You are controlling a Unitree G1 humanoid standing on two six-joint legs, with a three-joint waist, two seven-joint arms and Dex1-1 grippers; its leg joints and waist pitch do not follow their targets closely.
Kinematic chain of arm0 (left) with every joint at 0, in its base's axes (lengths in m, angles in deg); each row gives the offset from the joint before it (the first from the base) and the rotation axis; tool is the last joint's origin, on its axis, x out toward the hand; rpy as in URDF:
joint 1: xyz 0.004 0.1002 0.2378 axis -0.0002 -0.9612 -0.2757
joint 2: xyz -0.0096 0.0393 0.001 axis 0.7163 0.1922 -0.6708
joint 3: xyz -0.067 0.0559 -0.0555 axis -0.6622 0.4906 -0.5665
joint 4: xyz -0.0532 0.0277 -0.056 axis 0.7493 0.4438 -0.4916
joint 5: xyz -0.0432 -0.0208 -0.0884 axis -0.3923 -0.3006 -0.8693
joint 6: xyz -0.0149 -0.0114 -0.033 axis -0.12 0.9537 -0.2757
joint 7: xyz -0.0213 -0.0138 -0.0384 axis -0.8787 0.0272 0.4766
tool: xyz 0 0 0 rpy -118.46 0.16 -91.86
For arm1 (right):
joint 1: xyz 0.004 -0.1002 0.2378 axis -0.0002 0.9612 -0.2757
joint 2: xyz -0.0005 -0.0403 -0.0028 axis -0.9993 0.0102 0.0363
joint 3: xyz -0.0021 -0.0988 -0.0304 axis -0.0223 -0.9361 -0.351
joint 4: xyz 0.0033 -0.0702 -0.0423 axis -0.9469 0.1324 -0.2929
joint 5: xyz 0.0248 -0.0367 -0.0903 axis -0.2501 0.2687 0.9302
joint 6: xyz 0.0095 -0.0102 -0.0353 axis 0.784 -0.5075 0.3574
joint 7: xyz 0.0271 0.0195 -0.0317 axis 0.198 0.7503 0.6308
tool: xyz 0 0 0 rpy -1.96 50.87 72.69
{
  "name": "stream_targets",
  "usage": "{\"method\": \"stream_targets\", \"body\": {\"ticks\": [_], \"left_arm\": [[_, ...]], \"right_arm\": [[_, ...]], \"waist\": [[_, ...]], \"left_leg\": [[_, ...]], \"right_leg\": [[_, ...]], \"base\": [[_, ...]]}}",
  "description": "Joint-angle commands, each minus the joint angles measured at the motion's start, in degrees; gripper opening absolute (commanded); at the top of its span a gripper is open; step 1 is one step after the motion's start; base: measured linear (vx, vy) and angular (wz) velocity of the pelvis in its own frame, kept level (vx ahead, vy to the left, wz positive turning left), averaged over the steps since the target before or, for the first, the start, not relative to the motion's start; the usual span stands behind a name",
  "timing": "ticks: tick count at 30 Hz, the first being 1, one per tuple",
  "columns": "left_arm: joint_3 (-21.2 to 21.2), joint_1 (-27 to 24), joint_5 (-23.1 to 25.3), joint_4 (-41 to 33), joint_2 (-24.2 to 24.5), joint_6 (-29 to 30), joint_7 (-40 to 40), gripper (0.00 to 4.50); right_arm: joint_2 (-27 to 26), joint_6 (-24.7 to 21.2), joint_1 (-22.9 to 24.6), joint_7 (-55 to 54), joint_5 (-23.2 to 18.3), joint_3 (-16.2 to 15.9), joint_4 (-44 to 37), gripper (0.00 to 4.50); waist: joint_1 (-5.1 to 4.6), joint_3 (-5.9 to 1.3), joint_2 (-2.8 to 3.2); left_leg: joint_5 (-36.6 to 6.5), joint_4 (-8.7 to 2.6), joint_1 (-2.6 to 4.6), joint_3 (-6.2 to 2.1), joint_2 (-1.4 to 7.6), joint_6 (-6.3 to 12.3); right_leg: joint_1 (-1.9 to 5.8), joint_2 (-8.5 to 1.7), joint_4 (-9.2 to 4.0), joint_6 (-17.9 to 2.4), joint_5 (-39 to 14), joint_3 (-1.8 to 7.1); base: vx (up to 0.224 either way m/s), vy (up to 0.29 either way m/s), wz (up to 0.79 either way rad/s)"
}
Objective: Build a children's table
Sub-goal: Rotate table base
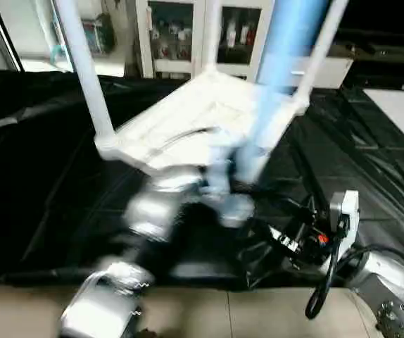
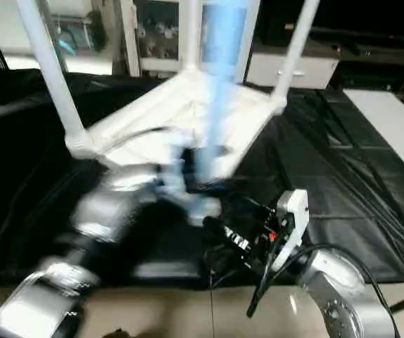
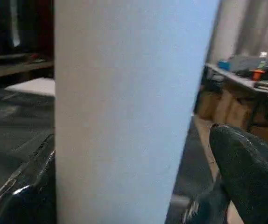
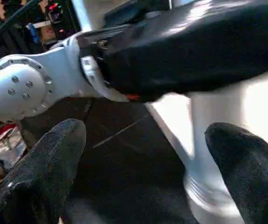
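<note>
Children's table (image 1: 188,127) upside down, legs up

The head views are dim over the black cloth (image 1: 40,190), which takes soft grey sheen along its folds on the right. The far room behind is bright and washed out. The left arm (image 1: 153,211) is smeared by motion blur, its silver shell streaked. The nearest leg (image 1: 286,42) is blurred and tinted pale blue; the tabletop (image 1: 195,120) glares white with little detail. In the left wrist view that leg (image 3: 129,112) is a soft, out-of-focus band. In the right wrist view a white table leg is blurred.
</note>
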Motion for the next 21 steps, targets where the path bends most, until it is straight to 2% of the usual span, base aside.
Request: {"method": "stream_targets", "body": {"ticks": [1,2,3,4,5,6,7,8,9,10,11,12,13,15,16,18,21], "left_arm": [[0.28,2.58,2.68,4.05,-0.11,-3.86,-2.84,4.5],[0.28,2.58,2.68,4.05,-0.11,-3.86,-2.84,4.5],[0.0,3.24,3.27,5.02,0.35,-4.4,-3.66,4.5],[-0.43,3.85,4.51,5.76,2.12,-5.24,-4.04,4.5],[-0.7,4.18,5.12,6.18,2.99,-5.68,-4.16,4.5],[0.42,4.67,8.25,6.97,6.72,-6.43,-3.86,4.5],[0.42,4.67,8.25,6.97,6.72,-6.43,-3.86,4.5],[1.9,4.94,11.01,7.57,10.33,-5.8,-3.12,4.5],[2.95,5.11,12.77,7.96,12.58,-5.21,-2.6,4.5],[4.62,5.37,14.94,8.84,15.46,-4.97,-1.31,4.5],[5.96,5.58,16.65,9.62,17.77,-4.2,-0.43,4.5],[5.96,5.58,16.65,9.62,17.77,-4.2,-0.43,4.5],[7.47,6.33,18.77,12.25,20.37,-3.94,1.03,4.5],[8.4,7.0,19.86,14.96,21.41,-4.17,2.18,4.5],[8.92,7.38,20.86,16.71,21.32,-5.62,1.73,4.5],[9.26,7.8,21.97,18.6,20.7,-7.63,0.06,4.5],[9.16,8.01,21.94,19.43,20.22,-8.43,-0.37,4.5]], "right_arm": [[0.83,-0.69,0.25,-0.71,1.23,-0.56,-1.69,4.45],[0.83,-0.69,0.25,-0.71,1.23,-0.56,-1.69,4.45],[1.11,-0.56,0.52,-0.75,1.96,-0.77,-1.93,4.45],[1.31,-0.23,0.78,-1.4,2.71,-0.66,-2.01,4.45],[1.4,-0.07,0.89,-1.73,3.01,-0.51,-2.01,4.45],[1.55,0.57,0.93,-2.58,3.99,-0.2,-1.64,4.45],[1.55,0.57,0.93,-2.58,3.99,-0.2,-1.64,4.45],[1.55,0.97,0.7,-3.58,4.89,0.11,-1.11,4.45],[1.56,1.2,0.53,-4.17,5.43,0.34,-0.73,4.45],[1.63,1.07,0.31,-4.35,5.49,0.49,-0.62,4.45],[1.69,0.9,0.11,-4.4,5.42,0.58,-0.67,4.45],[1.69,0.9,0.11,-4.4,5.42,0.58,-0.67,4.45],[1.65,0.91,-0.38,-4.47,5.58,0.49,-0.78,4.45],[1.11,1.35,-1.49,-5.22,6.14,0.43,-0.31,4.45],[0.73,1.7,-2.29,-5.66,6.42,0.35,0.12,4.45],[0.38,2.13,-3.1,-6.07,6.72,0.28,0.62,4.45],[0.23,2.14,-3.48,-6.21,6.77,0.24,0.79,4.45]], "waist": [[-0.42,-3.93,-0.54],[-0.86,-3.96,-0.6],[-0.94,-3.9,0.01],[-1.38,-3.85,-0.35],[-1.67,-3.75,-0.31],[-1.94,-3.6,-0.26],[-2.12,-3.57,-0.15],[-2.34,-3.48,-0.21],[-2.48,-3.22,0.01],[-2.72,-3.09,-0.03],[-2.98,-3.0,-0.25],[-2.98,-2.93,-0.06],[-3.24,-2.91,-0.04],[-3.39,-2.98,-0.38],[-3.26,-3.02,-0.14],[-3.23,-3.06,-0.08],[-3.02,-2.93,-0.26]], "left_leg": [[-9.31,-3.44,-0.06,-0.27,1.18,3.67],[-8.36,-3.32,-0.21,-0.31,1.14,4.52],[-8.33,-3.35,-0.18,-0.36,1.16,4.75],[-8.75,-3.28,-0.07,-0.22,1.16,5.07],[-9.48,-3.39,-0.05,-0.2,1.15,5.21],[-10.75,-3.59,0.03,-0.25,1.22,4.96],[-11.42,-3.69,0.06,-0.28,1.22,4.68],[-12.07,-3.83,-0.04,-0.33,1.18,4.34],[-14.19,-4.26,0.1,-0.44,1.24,3.2],[-16.56,-4.35,0.39,-0.49,1.28,2.1],[-18.29,-4.38,0.59,-0.45,1.24,1.51],[-18.99,-4.44,0.72,-0.51,1.24,1.29],[-19.63,-4.44,0.74,-0.52,1.17,0.98],[-19.67,-4.44,0.68,-0.51,1.16,0.87],[-19.57,-4.47,0.85,-0.51,1.21,0.74],[-19.83,-4.55,0.88,-0.63,1.48,0.37],[-21.39,-4.51,0.95,-0.51,1.48,0.26]], "right_leg": [[3.13,-2.17,-2.81,-10.18,-5.69,1.29],[3.33,-2.25,-2.59,-10.79,-4.15,1.27],[3.31,-2.29,-2.63,-11.12,-4.18,1.24],[3.27,-2.22,-2.79,-11.33,-4.96,1.22],[3.27,-2.21,-2.96,-11.29,-6.88,1.19],[3.16,-2.19,-3.32,-10.8,-9.68,1.15],[3.12,-2.15,-3.36,-10.38,-11.01,1.15],[3.1,-2.04,-3.48,-9.56,-12.64,1.12],[2.95,-2.18,-3.84,-8.21,-17.45,1.08],[2.61,-2.13,-4.2,-7.32,-21.06,1.04],[2.36,-2.14,-4.46,-6.75,-23.28,1.12],[2.19,-2.17,-4.55,-6.55,-24.25,1.13],[2.05,-2.14,-4.66,-6.4,-24.91,1.16],[1.99,-2.15,-4.57,-6.42,-24.78,1.22],[1.8,-2.29,-4.64,-6.94,-24.56,1.26],[1.79,-2.4,-4.39,-8.28,-22.31,1.25],[1.75,-2.5,-4.3,-8.98,-21.72,1.33]], "base": [[0.052,0.005,-0.02],[0.0,0.0,0.0],[0.0,0.0,0.0],[0.0,0.0,0.0],[0.0,0.0,0.0],[0.0,0.0,0.0],[0.0,0.0,0.0],[0.0,0.0,0.0],[0.0,0.0,0.0],[0.0,0.0,0.0],[0.0,0.0,0.0],[0.0,0.0,0.0],[0.0,0.0,0.0],[0.0,0.0,0.0],[0.0,0.0,0.0],[0.0,0.0,0.0],[0.0,0.0,0.0]]}}
